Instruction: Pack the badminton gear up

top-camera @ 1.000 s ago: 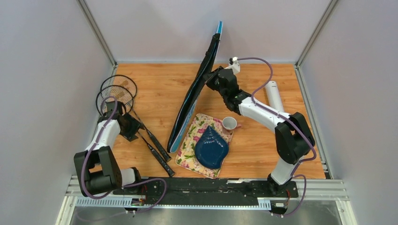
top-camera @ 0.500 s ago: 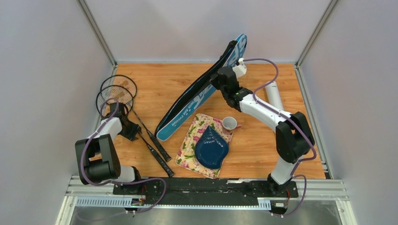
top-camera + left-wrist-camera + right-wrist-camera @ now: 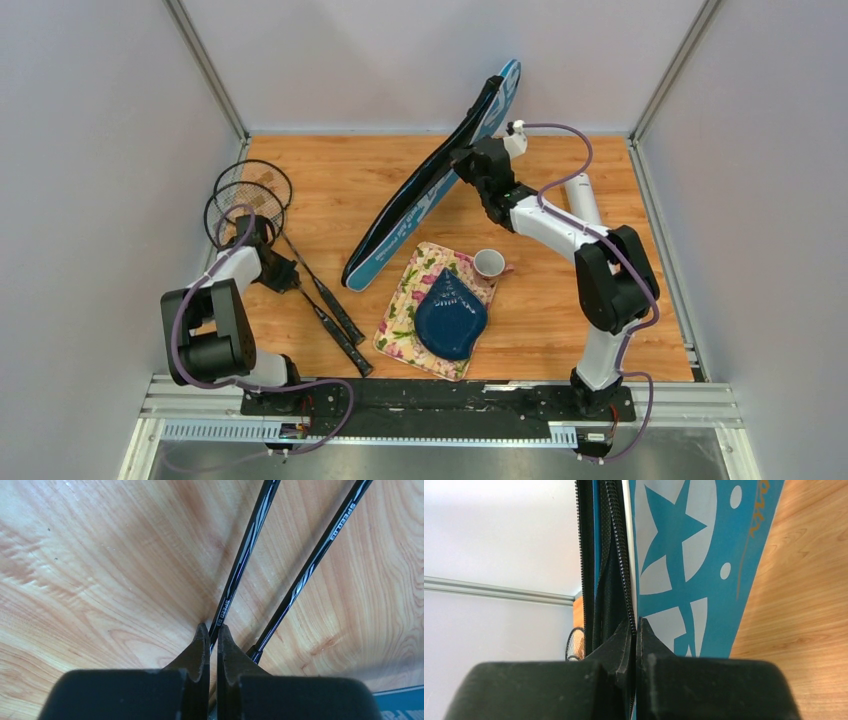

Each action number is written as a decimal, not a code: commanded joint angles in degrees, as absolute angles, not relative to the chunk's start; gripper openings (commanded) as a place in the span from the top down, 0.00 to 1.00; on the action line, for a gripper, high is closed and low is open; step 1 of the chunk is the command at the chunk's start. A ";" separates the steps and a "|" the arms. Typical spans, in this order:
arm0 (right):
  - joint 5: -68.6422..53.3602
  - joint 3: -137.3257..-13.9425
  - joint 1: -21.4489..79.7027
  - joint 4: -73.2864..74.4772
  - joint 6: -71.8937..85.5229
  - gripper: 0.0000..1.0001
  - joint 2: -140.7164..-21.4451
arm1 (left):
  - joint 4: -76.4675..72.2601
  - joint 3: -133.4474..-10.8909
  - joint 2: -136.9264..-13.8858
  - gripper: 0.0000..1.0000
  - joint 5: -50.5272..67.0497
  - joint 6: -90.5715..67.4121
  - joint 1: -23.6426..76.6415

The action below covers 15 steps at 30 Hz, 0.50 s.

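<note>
Lying at the far left of the wooden table (image 3: 540, 320), two black rackets (image 3: 338, 315) had their heads side by side toward the back-left corner and their grips angled toward the near middle. The left gripper (image 3: 210, 635) sat low over their thin shafts. Its jaws were clenched on one shaft, which ran up between the fingertips. The second shaft passed just to the right of them, and whether it touched them could not be told.

Right of the rackets, the long blue racket bag (image 3: 415, 205) stood steeply tilted, its lower end down at the table near the floral cloth (image 3: 400, 315) and its upper end lifted high toward the back wall. The right gripper (image 3: 636, 625) was pinched tight on the bag's black zipper edge, in its upper part.

A dark blue plate (image 3: 450, 315) lay on the cloth, with a small white cup (image 3: 488, 263) just beside the cloth's far right corner. At the far right, the long white tube (image 3: 582, 200) lay on the table, partly hidden behind the right arm.
</note>
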<state>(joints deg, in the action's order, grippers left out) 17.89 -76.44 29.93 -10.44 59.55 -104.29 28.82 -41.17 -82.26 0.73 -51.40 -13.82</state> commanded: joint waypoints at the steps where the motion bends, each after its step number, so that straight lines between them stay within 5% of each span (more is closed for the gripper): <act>1: 16.79 -77.61 29.62 -18.98 59.77 1.00 -104.33 | 27.07 -38.58 -83.15 1.00 -5.97 -51.34 -14.33; 15: 11.25 -78.40 29.36 -20.65 54.15 1.00 -106.17 | 25.40 -33.84 -59.27 1.00 -15.19 -44.74 -11.69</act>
